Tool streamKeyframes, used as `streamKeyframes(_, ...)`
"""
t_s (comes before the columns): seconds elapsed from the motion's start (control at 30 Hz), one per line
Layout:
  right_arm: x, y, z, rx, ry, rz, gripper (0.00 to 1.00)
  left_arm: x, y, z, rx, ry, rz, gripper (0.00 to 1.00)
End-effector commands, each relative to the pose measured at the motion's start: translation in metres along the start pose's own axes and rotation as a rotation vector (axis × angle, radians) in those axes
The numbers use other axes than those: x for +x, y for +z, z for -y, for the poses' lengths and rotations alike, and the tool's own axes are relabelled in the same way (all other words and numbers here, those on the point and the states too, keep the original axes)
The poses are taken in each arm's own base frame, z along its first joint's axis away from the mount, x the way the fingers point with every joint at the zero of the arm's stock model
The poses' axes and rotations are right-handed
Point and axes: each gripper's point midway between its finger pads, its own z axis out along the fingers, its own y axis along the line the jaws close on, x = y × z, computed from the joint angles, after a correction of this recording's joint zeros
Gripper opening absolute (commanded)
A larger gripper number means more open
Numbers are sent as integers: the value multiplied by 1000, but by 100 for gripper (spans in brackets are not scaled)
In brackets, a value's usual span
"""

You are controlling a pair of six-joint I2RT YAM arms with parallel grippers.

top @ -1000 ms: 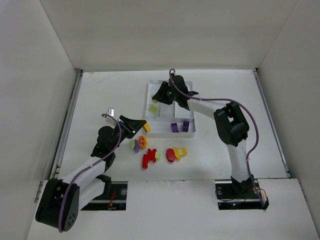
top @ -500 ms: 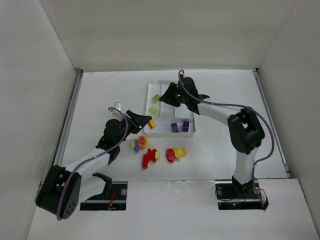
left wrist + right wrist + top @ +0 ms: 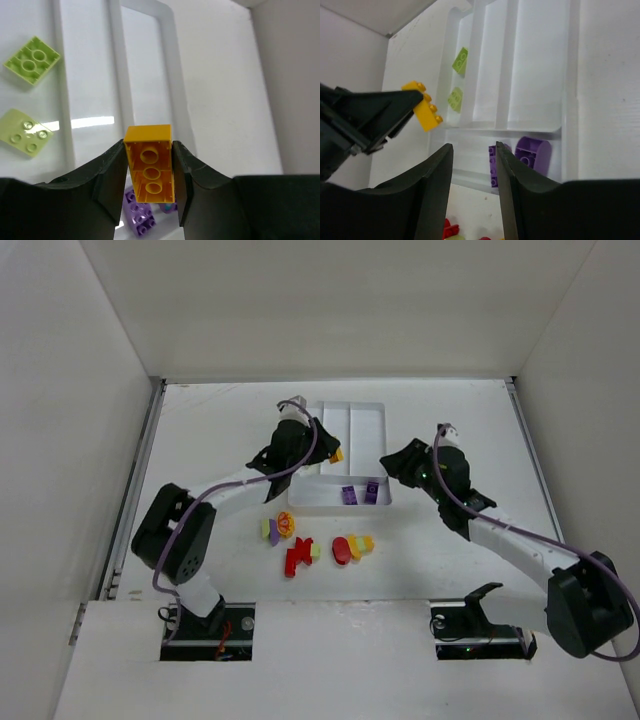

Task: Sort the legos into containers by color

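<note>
Legos (image 3: 342,549) about a third sorted, by the look of it. Left of centre and low in the top view, a loose cluster on the table (image 3: 220,440): red, yellow-orange, light green and purple pieces close together, some touching, none yet lifted. Well beyond that cluster, left gripper (image 3: 148,145) clenched on a yellow-orange brick (image 3: 148,172), fingers pressed to its two long sides, ringed face toward the wrist camera. Brick held up over the left part of the tray (image 3: 365,404); exact section beneath not discernible. Inside the tray, leftmost long section holding two green pieces (image 3: 454,97), one beyond the other. Middle and right long sections bare white, with no red and no yellow-orange delivered so far. Crosswise section along the tray's lower edge in the top view, holding two purple pieces (image 3: 532,152) side by side toward its right half. Further right, right gripper (image 3: 473,147) parted a little and carrying nothing, hovering near the tray's right wall, tray, table, a purple piece and bits of red visible between its fingers. Left to do, as judged: set the carried brick down in a free long section, then clear the whole cluster colour by colour, reds into a section of their own.
</note>
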Motion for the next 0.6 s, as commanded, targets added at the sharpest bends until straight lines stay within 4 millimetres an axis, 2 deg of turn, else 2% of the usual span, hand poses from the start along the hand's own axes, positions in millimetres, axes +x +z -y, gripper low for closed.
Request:
streamKeyframes(0.0, -15, -6, -1, -13, -25, 101, 47, -8, 20, -12, -97, 150, -24, 22)
streamKeyframes(0.13, -12, -6, 4, -20, -16, 96, 49, -10, 47, -17, -153, 234, -64, 22)
streamKeyframes(0.27, -13, -9, -1, -39, -11, 102, 51, -16, 69, -17, -178, 295, -82, 23)
streamKeyframes(0.57, -14, -11, -1, -43, -10, 106, 56, -24, 101, -27, -233, 350, -117, 28)
